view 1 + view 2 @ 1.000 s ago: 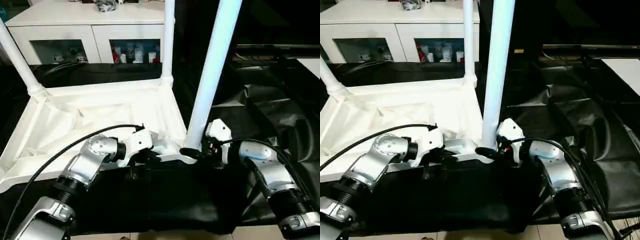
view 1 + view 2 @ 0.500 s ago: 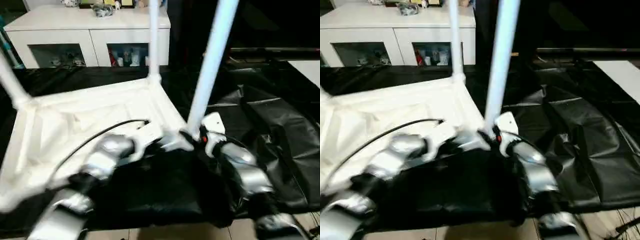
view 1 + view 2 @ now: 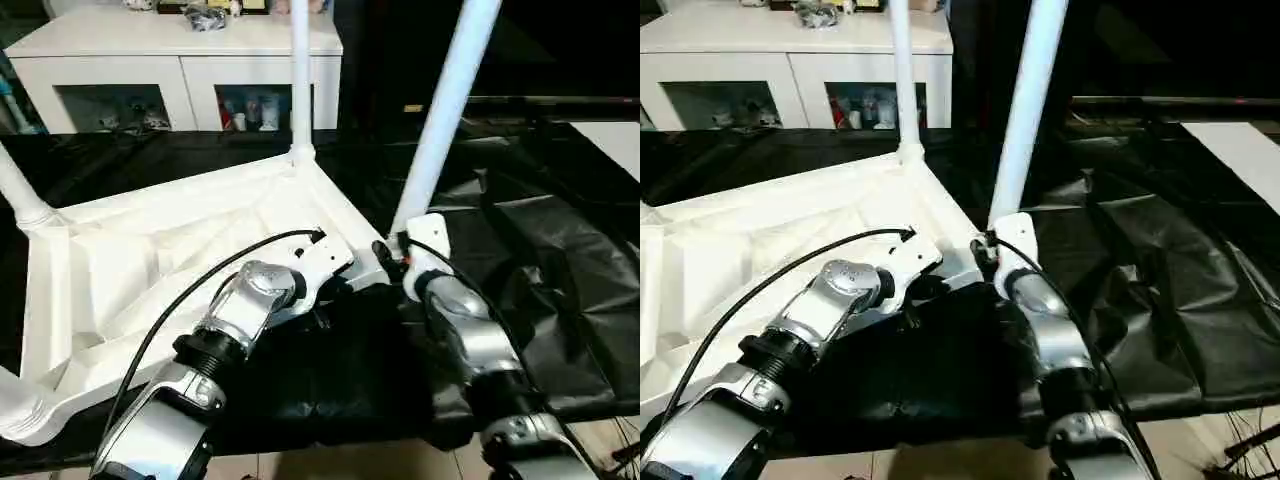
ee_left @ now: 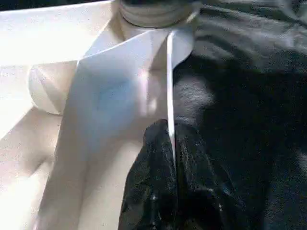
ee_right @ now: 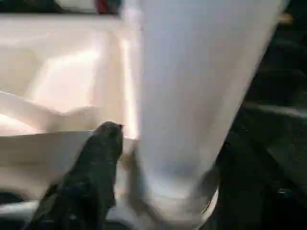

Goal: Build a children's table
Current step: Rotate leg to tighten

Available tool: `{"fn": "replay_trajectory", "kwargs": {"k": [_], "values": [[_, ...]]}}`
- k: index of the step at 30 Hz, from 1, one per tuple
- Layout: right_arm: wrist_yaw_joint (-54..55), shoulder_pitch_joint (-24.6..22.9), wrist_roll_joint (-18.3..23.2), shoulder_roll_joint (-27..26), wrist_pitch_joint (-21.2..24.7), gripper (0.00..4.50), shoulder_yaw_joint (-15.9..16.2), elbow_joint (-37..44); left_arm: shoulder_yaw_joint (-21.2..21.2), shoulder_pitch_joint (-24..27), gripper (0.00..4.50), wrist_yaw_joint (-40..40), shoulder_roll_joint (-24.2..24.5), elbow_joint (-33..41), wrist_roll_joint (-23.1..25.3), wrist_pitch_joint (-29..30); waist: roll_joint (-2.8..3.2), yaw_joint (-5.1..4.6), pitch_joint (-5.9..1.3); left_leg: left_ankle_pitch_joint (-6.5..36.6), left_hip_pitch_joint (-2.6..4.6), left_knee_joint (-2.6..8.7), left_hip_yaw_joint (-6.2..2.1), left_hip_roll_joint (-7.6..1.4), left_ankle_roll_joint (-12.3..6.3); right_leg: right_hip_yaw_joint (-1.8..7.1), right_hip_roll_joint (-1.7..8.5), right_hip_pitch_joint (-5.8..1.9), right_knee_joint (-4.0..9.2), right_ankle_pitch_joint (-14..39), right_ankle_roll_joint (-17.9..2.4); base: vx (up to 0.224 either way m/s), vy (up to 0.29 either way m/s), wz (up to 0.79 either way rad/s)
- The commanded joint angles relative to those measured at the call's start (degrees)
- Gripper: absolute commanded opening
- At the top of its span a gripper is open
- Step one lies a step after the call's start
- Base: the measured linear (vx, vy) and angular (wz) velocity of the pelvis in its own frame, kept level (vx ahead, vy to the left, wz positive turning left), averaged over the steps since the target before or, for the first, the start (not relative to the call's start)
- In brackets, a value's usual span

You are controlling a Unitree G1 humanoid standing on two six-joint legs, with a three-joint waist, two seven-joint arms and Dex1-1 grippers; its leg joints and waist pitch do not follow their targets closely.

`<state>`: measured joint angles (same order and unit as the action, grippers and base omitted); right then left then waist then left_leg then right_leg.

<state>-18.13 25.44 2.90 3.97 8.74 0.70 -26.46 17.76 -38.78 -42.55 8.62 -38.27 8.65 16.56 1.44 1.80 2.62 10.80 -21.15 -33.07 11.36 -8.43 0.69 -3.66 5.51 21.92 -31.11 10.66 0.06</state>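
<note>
You've got the white children's table (image 3: pixel 150 250) upside down on black sheeting, ribbed underside up, legs (image 3: pixel 445 105) standing in corner sockets.

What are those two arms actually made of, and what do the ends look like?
Both forearms are shiny silver metal with rounded joints and ribbed black collars. The left arm carries a thin black cable looping over it; the right arm has a white wrist housing. The left gripper has two chunky, matte black fingers.
</note>
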Motion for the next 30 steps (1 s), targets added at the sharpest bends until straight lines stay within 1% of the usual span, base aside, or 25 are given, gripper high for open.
{"fn": "replay_trajectory", "kwargs": {"k": [1,2,3,4,5,6,7,8,9,10,11,12,13,14,15,16,18,20,22,23,24,27,28,29,30], "values": [[-5.22,-0.07,2.41,0.23,0.95,3.56,2.76,3.33,1.02,0.62,0.00,-0.19,0.37,-0.02,0.78,-0.73,-0.54,0.16,-2.82,22.66,0.16,5.84,-3.32,-4.74,0.42,2.36,4.54,-1.70,3.32,20.14,-7.66,0.000,0.000,0.00],[-5.22,-0.07,2.41,0.23,0.95,3.56,2.76,3.33,1.02,0.62,0.00,-0.19,0.37,-0.02,0.78,-0.73,-0.59,0.27,-2.82,22.23,0.45,5.72,-3.12,-4.78,0.14,2.39,4.52,-1.49,3.44,20.17,-7.99,0.000,0.000,0.00],[-14.76,-1.64,4.27,5.51,1.96,3.56,4.58,7.96,2.29,2.24,0.00,-5.49,2.71,3.83,0.10,-2.00,-0.66,0.50,-2.78,22.25,1.27,5.26,-2.65,-4.69,-0.09,2.56,4.53,-0.79,3.74,21.13,-8.79,0.000,0.000,0.00],[-18.23,-2.27,4.75,7.50,2.22,3.56,5.36,9.55,2.70,2.86,0.00,-7.51,3.55,5.22,-0.28,-2.46,-0.89,0.94,-2.75,21.10,1.10,5.08,-2.59,-4.83,-1.02,2.63,4.64,-1.32,3.65,21.45,-8.97,0.000,0.000,0.00],[-22.88,-3.21,5.46,10.44,2.24,3.56,6.08,11.15,3.27,3.61,0.00,-9.94,4.89,6.96,-0.64,-2.97,-0.72,1.27,-2.80,19.14,0.84,5.03,-2.53,-4.97,-2.01,2.71,4.67,-1.66,3.42,20.12,-9.09,0.000,0.000,0.00],[-25.41,-3.75,5.82,12.10,2.18,3.56,6.42,11.92,3.57,4.00,0.00,-11.23,5.65,7.86,-0.83,-3.25,-0.70,1.21,-2.84,18.48,0.70,5.00,-2.47,-5.04,-2.39,2.76,4.60,-1.56,3.28,19.52,-9.20,0.061,-0.028,0.01],[-28.24,-4.38,6.21,13.98,1.39,3.56,6.81,12.65,3.74,4.40,0.00,-12.52,6.50,8.82,-1.11,-3.02,-0.40,1.30,-2.96,17.55,0.82,4.91,-2.41,-5.09,-2.63,2.68,4.35,-1.44,3.02,17.99,-9.92,0.061,-0.028,0.01],[-30.44,-4.85,6.53,15.56,0.90,3.56,6.99,13.08,3.90,4.76,0.00,-13.73,7.34,9.60,-1.34,-3.10,-0.54,1.26,-3.07,17.08,0.88,4.78,-2.26,-5.04,-2.77,2.67,4.20,-1.35,2.93,16.89,-10.39,0.069,-0.036,0.03],[-33.49,-5.44,7.68,17.27,1.95,3.56,6.71,13.88,4.09,5.34,0.00,-15.53,8.59,10.52,-1.91,-4.24,-0.34,1.40,-3.15,15.69,0.84,4.45,-2.10,-4.92,-3.24,2.79,4.22,-1.33,2.54,14.32,-11.81,0.072,-0.042,0.06],[-34.33,-5.57,7.88,17.74,2.19,3.56,6.77,14.06,4.07,5.49,0.00,-15.98,8.84,10.77,-2.13,-4.28,-0.46,1.59,-3.32,14.78,0.91,4.25,-2.03,-4.88,-3.56,2.78,4.20,-1.44,2.41,12.75,-12.36,0.072,-0.042,0.06],[-35.40,-5.73,8.12,18.34,2.50,3.56,6.87,14.27,4.04,5.68,0.00,-16.54,9.14,11.10,-2.41,-4.28,-0.53,1.60,-3.46,12.69,0.70,3.96,-1.90,-4.86,-4.43,2.78,4.12,-1.59,1.83,9.42,-13.74,0.073,-0.045,0.03],[-37.18,-6.05,8.16,19.42,2.31,3.56,7.23,14.66,3.97,6.06,0.00,-17.69,9.68,11.72,-3.04,-4.71,-0.51,1.83,-3.77,9.28,0.46,3.62,-1.90,-4.85,-5.29,2.62,4.05,-1.96,1.09,4.97,-15.04,0.064,-0.046,-0.01],[-38.41,-6.24,8.41,20.13,2.64,3.56,7.44,14.91,4.02,6.36,0.00,-18.82,10.23,12.31,-3.50,-4.68,-0.46,2.01,-4.04,5.59,0.21,3.12,-1.77,-4.71,-6.45,2.58,3.96,-2.09,0.32,-0.23,-16.27,0.064,-0.046,-0.01],[-40.67,-6.60,8.76,21.47,3.04,3.56,7.91,15.37,4.17,6.96,0.00,-21.11,11.40,13.46,-4.34,-5.16,-0.73,2.25,-4.08,3.71,0.12,2.71,-1.56,-4.51,-7.58,2.57,3.79,-2.02,-0.16,-4.04,-17.22,0.000,0.000,0.00],[-41.74,-6.76,8.98,22.20,3.35,3.56,8.25,15.60,4.20,7.33,0.00,-22.53,12.10,14.22,-4.82,-5.57,-0.71,2.40,-4.02,3.34,0.10,2.72,-1.59,-4.62,-8.11,2.51,3.82,-2.05,-0.25,-4.66,-17.59,0.000,0.000,0.00],[-42.53,-6.82,9.24,22.68,3.75,3.56,8.59,15.73,4.13,7.58,0.00,-23.48,12.61,14.84,-5.20,-5.40,-0.48,2.68,-3.92,3.56,0.07,2.70,-1.52,-4.70,-8.62,2.33,3.80,-2.08,-0.22,-3.80,-17.67,0.000,0.000,0.00],[-43.30,-6.42,8.85,23.10,3.14,3.56,9.38,14.74,3.97,8.10,0.00,-25.37,13.65,16.25,-5.98,-5.35,-0.38,2.87,-3.78,4.49,0.05,2.83,-1.53,-4.94,-8.18,2.17,3.66,-2.07,-0.06,-0.60,-17.25,0.000,0.000,0.00],[-43.22,-5.89,7.99,22.62,2.13,3.56,9.86,13.51,3.87,8.25,0.00,-25.82,14.01,16.63,-6.18,-5.39,-0.37,3.06,-3.58,6.87,0.38,3.08,-1.56,-5.11,-6.55,2.18,3.67,-1.85,0.44,4.26,-16.60,0.000,0.000,0.00],[-43.14,-5.65,7.59,22.40,1.68,3.56,9.98,13.00,3.84,8.30,0.00,-25.96,14.12,16.77,-6.29,-5.31,-0.27,3.17,-3.30,10.72,0.84,3.42,-1.55,-5.19,-3.73,2.37,3.58,-1.48,1.02,10.04,-15.45,0.000,0.000,0.00],[-43.01,-5.33,7.56,21.92,1.49,3.56,9.91,12.47,3.80,8.27,0.00,-25.94,14.17,16.71,-6.30,-5.36,-0.09,3.24,-3.27,11.44,0.93,3.48,-1.58,-5.17,-3.17,2.39,3.59,-1.40,1.15,11.08,-15.15,0.000,0.000,0.00],[-42.91,-4.94,7.63,21.35,1.36,3.56,9.68,11.97,3.78,8.23,0.00,-25.98,14.26,16.71,-6.37,-5.38,-0.09,3.22,-3.20,12.71,0.99,3.70,-1.63,-5.23,-2.12,2.43,3.50,-1.37,1.22,12.35,-14.74,0.000,0.000,0.00],[-42.98,-4.48,8.23,20.55,1.57,3.56,9.53,11.53,3.85,8.28,0.00,-26.11,14.39,16.91,-6.50,-5.30,0.02,3.24,-3.29,13.55,1.07,3.86,-1.78,-5.35,-0.85,2.49,3.49,-1.38,1.00,11.34,-14.41,0.000,0.000,0.00],[-42.93,-4.19,8.13,20.24,1.39,3.56,9.93,11.01,4.03,8.36,0.00,-26.22,14.46,17.06,-6.48,-5.24,0.06,3.29,-3.34,13.48,1.18,3.81,-1.70,-5.29,-0.72,2.51,3.44,-1.29,0.86,10.19,-14.59,0.000,0.000,0.00],[-42.95,-4.13,7.99,20.10,1.32,3.56,10.26,10.79,4.16,8.42,0.00,-26.30,14.51,17.14,-6.44,-5.20,0.19,3.21,-3.40,13.10,1.02,3.76,-1.67,-5.19,-0.74,2.50,3.47,-1.45,0.79,9.02,-14.81,0.000,0.000,0.00],[-43.15,-4.13,7.77,20.12,1.28,3.56,10.64,10.64,4.25,8.47,0.00,-26.42,14.58,17.24,-6.43,-5.17,0.09,3.18,-3.43,12.73,0.94,3.72,-1.68,-5.15,-0.83,2.50,3.49,-1.55,0.69,8.42,-14.86,0.000,0.000,0.00]]}}
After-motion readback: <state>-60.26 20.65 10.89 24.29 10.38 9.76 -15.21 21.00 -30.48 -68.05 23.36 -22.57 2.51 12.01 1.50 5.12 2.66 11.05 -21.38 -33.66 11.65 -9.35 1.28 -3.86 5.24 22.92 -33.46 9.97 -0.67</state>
